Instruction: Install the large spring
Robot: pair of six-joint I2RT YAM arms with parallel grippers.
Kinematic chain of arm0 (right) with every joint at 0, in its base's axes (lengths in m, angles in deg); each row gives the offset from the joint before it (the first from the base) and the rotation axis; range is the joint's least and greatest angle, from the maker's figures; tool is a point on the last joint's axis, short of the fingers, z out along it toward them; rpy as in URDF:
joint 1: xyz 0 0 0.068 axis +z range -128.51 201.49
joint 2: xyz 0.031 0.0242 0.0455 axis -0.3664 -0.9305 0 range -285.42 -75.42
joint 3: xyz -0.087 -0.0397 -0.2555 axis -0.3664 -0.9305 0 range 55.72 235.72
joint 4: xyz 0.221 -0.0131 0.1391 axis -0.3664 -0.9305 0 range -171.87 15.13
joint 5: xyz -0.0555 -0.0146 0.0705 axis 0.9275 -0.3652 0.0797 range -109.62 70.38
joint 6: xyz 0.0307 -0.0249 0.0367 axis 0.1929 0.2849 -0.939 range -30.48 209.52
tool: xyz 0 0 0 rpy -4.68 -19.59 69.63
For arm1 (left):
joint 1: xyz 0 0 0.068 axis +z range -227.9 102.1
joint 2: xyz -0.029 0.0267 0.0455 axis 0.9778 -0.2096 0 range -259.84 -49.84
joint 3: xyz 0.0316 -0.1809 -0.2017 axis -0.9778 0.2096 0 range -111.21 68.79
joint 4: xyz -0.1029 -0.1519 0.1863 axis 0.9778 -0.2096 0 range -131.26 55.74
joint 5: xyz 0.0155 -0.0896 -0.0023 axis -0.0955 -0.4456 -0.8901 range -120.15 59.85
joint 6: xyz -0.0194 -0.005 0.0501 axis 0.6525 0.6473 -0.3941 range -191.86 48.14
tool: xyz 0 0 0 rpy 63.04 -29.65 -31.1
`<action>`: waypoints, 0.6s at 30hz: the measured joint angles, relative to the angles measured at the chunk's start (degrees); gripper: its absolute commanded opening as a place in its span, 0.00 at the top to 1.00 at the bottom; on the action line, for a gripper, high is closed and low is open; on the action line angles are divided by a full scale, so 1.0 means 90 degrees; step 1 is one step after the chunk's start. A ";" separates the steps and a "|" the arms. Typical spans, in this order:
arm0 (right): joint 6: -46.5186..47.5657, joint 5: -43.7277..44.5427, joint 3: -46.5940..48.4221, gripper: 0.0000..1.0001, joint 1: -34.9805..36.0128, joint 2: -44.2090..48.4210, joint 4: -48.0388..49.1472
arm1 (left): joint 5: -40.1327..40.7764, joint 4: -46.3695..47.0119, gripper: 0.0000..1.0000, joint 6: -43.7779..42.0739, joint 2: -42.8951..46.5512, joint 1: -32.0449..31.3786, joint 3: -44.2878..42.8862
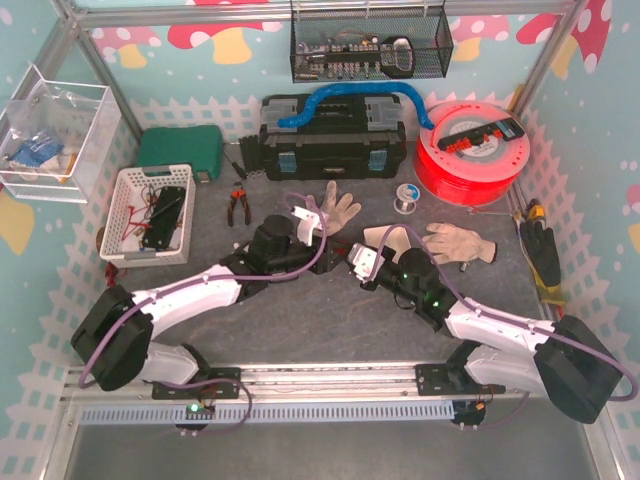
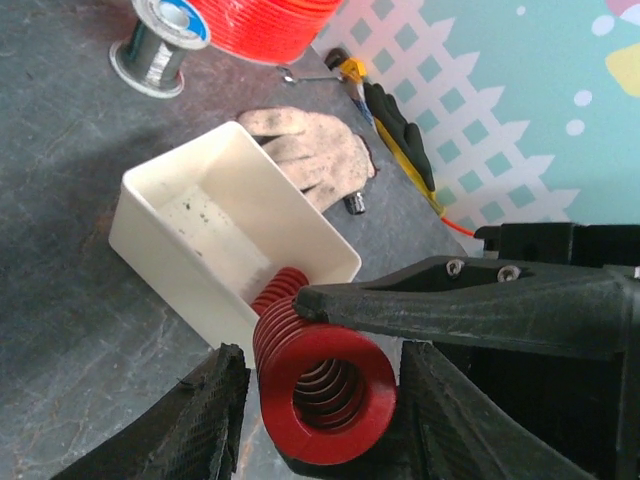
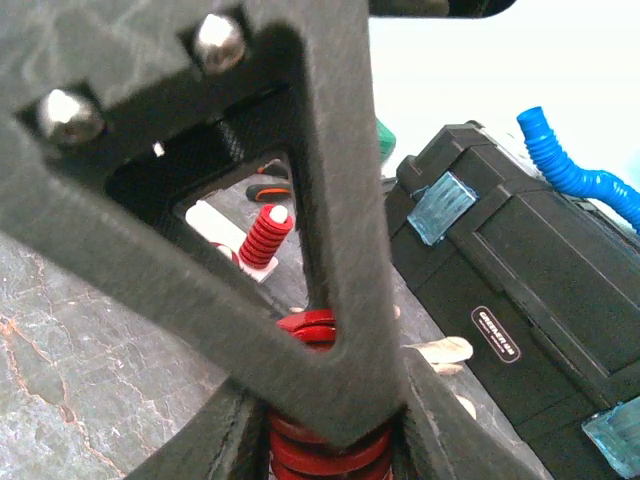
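we see large spring [image 2: 328, 372] pinched in left gripper [image 2: 325, 400]; right gripper [image 3: 330, 440] clamps it too, crossing our view. white box [image 2: 215, 235], glove [image 2: 320, 150] just beyond on tabletop [image 2: 70, 330].

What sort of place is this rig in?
Likely a lab robot cell dressed as a workbench: aluminium frame, black toolbox, red filament spool, printed mushroom backdrop.

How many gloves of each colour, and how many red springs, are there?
Pale gloves: 2
Black glove: 1
Red springs: at least 3 (one held, one in the white box, one on the white stand)
Total: at least 6
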 measured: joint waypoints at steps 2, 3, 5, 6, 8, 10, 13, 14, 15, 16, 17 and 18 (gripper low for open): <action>0.0015 -0.0005 0.0000 0.90 0.0002 -0.0007 0.0022 | -0.0066 -0.0044 0.57 0.0000 -0.0024 0.0000 -0.0002; 0.0022 -0.0005 0.0000 0.90 0.0019 -0.0007 0.0044 | -0.0097 -0.0083 0.59 0.0002 -0.0056 -0.0007 -0.0005; 0.0051 -0.0002 0.0000 0.90 0.0041 -0.0024 0.0002 | -0.0148 -0.0112 0.62 0.0010 -0.0112 -0.0005 -0.0027; 0.0063 -0.0005 0.0000 0.90 0.0041 -0.0029 -0.0015 | -0.0165 -0.0141 0.62 0.0017 -0.0143 -0.0007 -0.0056; 0.0073 0.0007 0.0000 0.90 0.0039 -0.0032 -0.0029 | -0.0197 -0.0187 0.65 0.0022 -0.0199 -0.0005 -0.0121; 0.0100 0.0032 0.0000 0.90 0.0036 -0.0044 -0.0039 | -0.0202 -0.0245 0.71 0.0019 -0.0250 -0.0005 -0.0182; 0.0129 0.0002 0.0000 0.87 0.0036 -0.0109 -0.0061 | -0.0192 -0.0352 0.82 -0.0022 -0.0262 0.0000 -0.0197; 0.0138 -0.0019 0.0000 0.84 0.0036 -0.0141 -0.0058 | -0.0189 -0.0393 0.85 -0.0007 -0.0262 0.0002 -0.0197; 0.0138 -0.0046 0.0000 0.80 0.0036 -0.0180 -0.0056 | -0.0177 -0.0442 0.88 0.0000 -0.0262 0.0002 -0.0197; 0.0136 -0.0063 0.0000 0.76 0.0036 -0.0211 -0.0056 | -0.0168 -0.0491 0.91 -0.0002 -0.0262 0.0002 -0.0197; 0.0136 -0.0087 0.0002 0.72 0.0039 -0.0243 -0.0056 | -0.0153 -0.0527 0.92 -0.0005 -0.0262 0.0002 -0.0197; 0.0136 -0.0102 0.0007 0.68 0.0039 -0.0277 -0.0056 | -0.0131 -0.0568 0.94 -0.0005 -0.0262 0.0002 -0.0197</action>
